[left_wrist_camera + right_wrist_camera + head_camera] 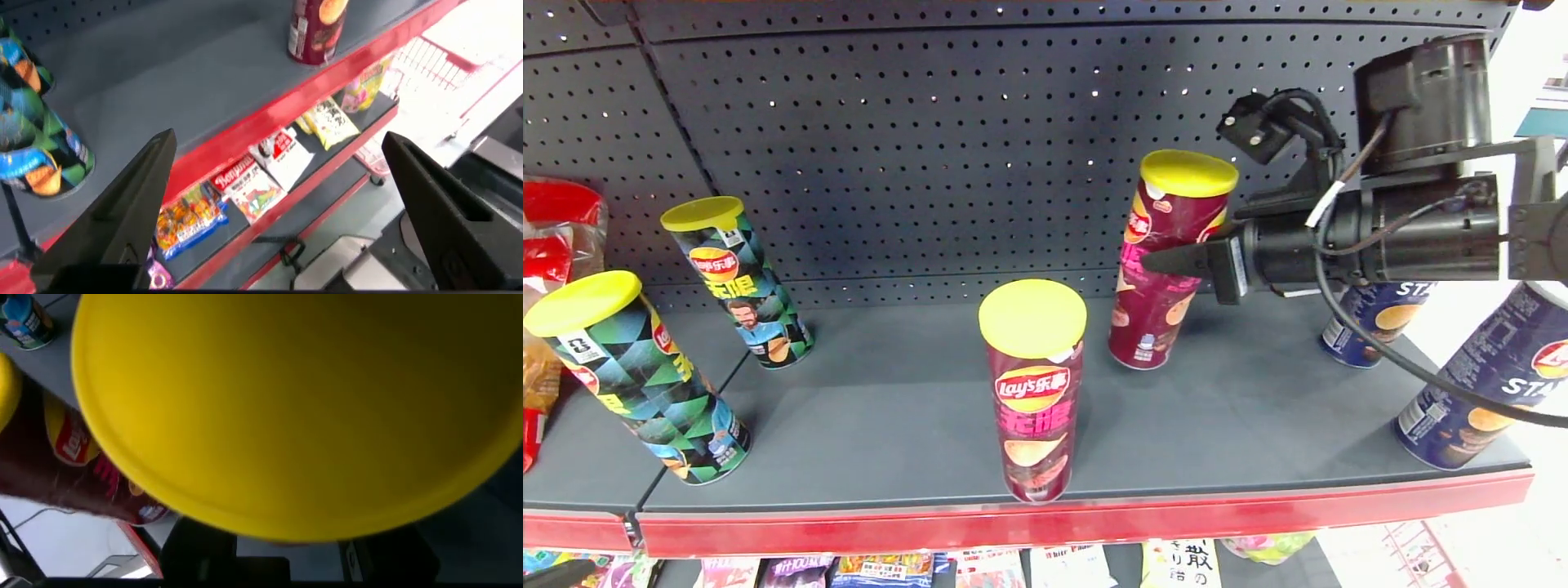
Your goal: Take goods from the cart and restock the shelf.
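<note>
Head view: the right pincer (pixel 1176 249) is clamping the maroon can (pixel 1152 318) on the shelf (pixel 890 408); the left pincer (pixel 279 139) is gaping apart.

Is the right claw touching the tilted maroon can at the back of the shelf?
Touching. Head view: the right claw lays a finger flat across the tilted maroon can, no gap.
</note>
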Tool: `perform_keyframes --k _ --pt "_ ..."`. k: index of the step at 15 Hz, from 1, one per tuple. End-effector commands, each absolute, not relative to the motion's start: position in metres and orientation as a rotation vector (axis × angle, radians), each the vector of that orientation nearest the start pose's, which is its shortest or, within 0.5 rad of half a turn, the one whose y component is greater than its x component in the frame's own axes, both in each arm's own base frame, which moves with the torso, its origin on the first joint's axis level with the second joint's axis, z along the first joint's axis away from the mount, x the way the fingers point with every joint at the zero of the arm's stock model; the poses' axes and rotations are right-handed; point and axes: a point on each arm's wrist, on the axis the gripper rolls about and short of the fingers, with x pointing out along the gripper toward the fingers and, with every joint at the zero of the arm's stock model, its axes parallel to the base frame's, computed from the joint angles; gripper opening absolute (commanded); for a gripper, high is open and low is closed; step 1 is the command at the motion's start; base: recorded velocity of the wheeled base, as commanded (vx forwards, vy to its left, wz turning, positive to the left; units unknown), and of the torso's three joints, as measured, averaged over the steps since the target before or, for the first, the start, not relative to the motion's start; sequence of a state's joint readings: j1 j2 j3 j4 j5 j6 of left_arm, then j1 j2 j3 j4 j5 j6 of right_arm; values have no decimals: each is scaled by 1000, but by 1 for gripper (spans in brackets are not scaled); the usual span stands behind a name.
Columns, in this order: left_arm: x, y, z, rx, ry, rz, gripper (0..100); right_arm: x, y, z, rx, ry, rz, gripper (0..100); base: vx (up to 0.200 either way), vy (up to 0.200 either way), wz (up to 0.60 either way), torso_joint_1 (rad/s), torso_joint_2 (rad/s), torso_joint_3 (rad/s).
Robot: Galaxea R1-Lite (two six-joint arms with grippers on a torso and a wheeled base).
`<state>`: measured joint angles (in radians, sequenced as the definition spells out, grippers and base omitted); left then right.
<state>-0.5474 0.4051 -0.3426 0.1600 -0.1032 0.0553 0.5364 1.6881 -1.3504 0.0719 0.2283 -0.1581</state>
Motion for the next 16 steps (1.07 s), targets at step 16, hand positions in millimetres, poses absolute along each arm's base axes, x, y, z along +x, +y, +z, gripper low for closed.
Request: perform_keyframes --k 16 --pt "-4 0 154 102 194 -625 100 325 236 232 -236 407 856 0 0 0 0 0 0 0"
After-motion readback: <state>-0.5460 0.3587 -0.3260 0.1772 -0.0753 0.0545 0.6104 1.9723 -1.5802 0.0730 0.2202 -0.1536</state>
